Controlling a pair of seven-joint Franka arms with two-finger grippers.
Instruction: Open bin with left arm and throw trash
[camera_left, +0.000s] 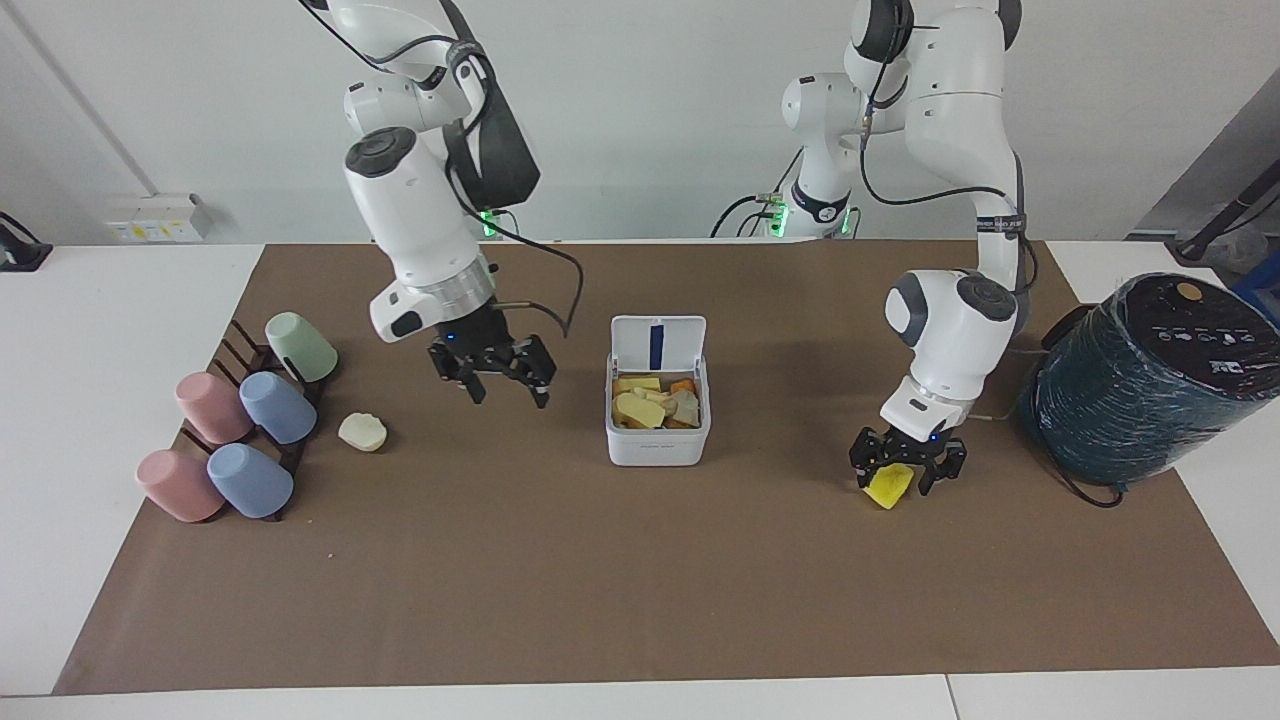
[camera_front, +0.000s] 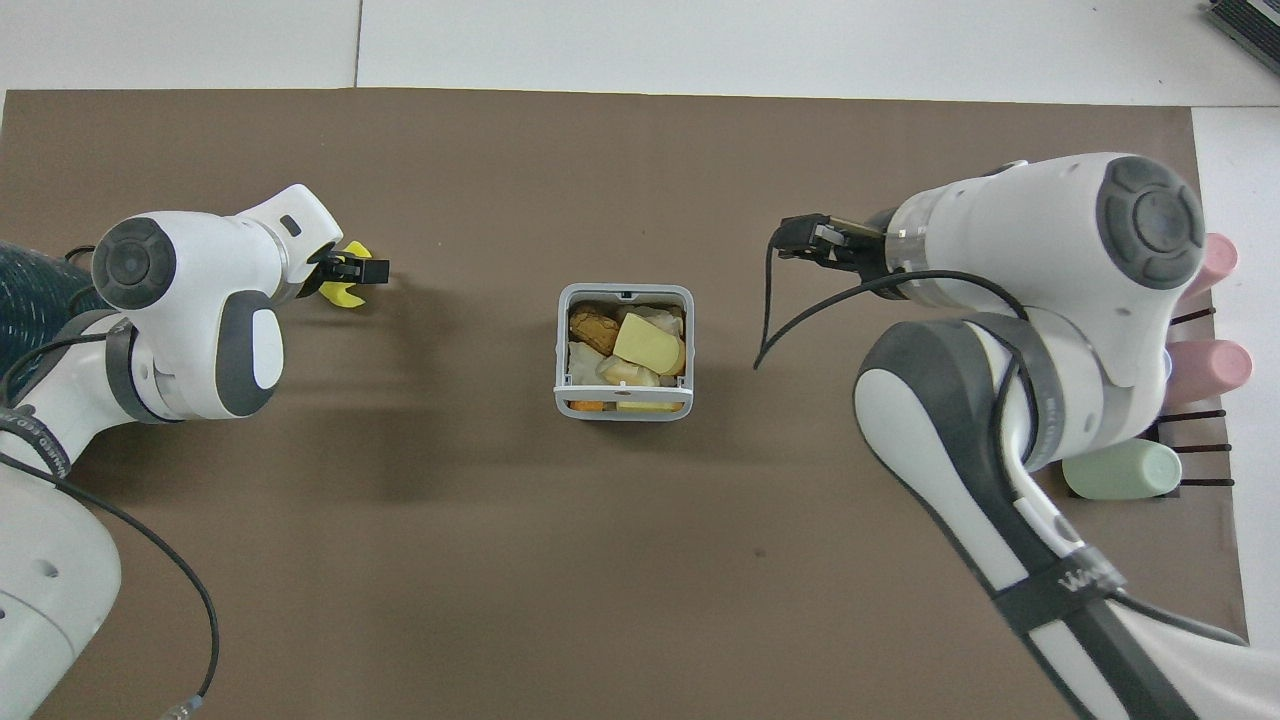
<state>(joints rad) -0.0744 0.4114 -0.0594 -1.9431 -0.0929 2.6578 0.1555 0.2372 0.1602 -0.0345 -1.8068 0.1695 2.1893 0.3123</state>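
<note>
Bin (camera_left: 657, 440) stands at the middle of the brown mat (camera_left: 640, 600) on the worktop (camera_left: 60, 420), its hinged lid (camera_left: 657, 344) tipped up on the side nearer the robots, and yellow, orange and cream pieces (camera_front: 645, 342) fill it. A bright yellow notched piece (camera_left: 889, 486) lies on the mat toward the left arm's end; the left tool (camera_left: 906, 470) is down over it with released fingers (camera_left: 860, 462) straddling it, and whether they touch it I cannot tell. A cream-white lump (camera_left: 362, 431) lies toward the right arm's end, just beside the rack (camera_left: 262, 355) of pastel cups (camera_left: 280, 406). The right tool (camera_left: 503, 381) hangs released and empty over the mat between the bin and that lump. A dark teal wrapped cylinder (camera_left: 1150, 385) stands at the mat's edge at the left arm's end.
</note>
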